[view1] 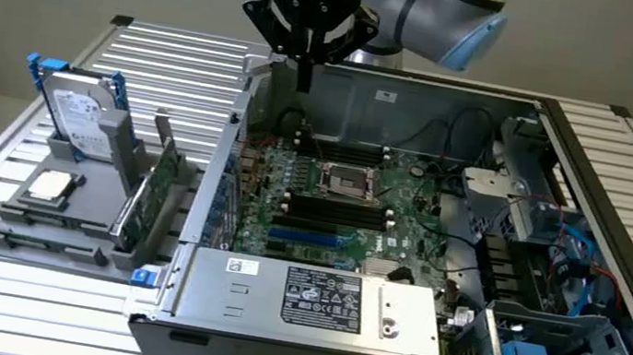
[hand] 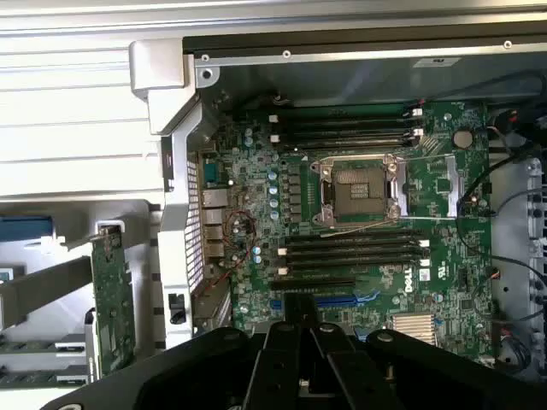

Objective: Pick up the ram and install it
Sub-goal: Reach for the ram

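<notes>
Found gripper (hand: 299,307) pinched together, empty, over the motherboard. Located ram (view1: 138,208) on edge in grey fixture (view1: 47,237), toward exterior view's left, long axis along case side.

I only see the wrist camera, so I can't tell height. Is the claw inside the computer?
Observer: No, the claw hangs above the open case.
Operator: What's standing on the gray holder beside it?
Observer: A hard drive with blue edges stands upright.
Operator: Anything lying flat there?
Observer: A square silver chip lies flat on the holder.
</notes>
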You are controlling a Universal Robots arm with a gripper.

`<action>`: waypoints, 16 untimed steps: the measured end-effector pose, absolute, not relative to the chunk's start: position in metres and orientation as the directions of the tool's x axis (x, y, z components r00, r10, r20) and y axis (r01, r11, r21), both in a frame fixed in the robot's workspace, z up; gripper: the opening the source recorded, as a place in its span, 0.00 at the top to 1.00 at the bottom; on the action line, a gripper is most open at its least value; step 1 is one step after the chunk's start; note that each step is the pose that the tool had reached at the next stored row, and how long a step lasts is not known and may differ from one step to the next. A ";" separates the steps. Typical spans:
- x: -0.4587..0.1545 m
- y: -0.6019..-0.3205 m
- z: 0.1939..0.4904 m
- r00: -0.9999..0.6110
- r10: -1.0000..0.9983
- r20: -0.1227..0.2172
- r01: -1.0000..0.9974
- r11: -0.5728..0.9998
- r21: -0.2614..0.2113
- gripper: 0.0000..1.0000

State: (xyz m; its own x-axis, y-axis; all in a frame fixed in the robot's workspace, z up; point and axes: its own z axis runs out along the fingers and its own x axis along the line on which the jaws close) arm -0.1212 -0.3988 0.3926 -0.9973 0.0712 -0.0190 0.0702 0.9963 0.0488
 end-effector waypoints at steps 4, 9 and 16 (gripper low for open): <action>-0.121 -0.399 0.393 -0.997 0.071 -0.019 0.070 0.996 0.049 0.89; -0.121 -0.399 0.393 -0.997 0.071 -0.019 0.070 0.996 0.049 0.89; -0.149 -0.400 0.393 -0.997 0.071 -0.019 0.070 0.996 0.049 0.89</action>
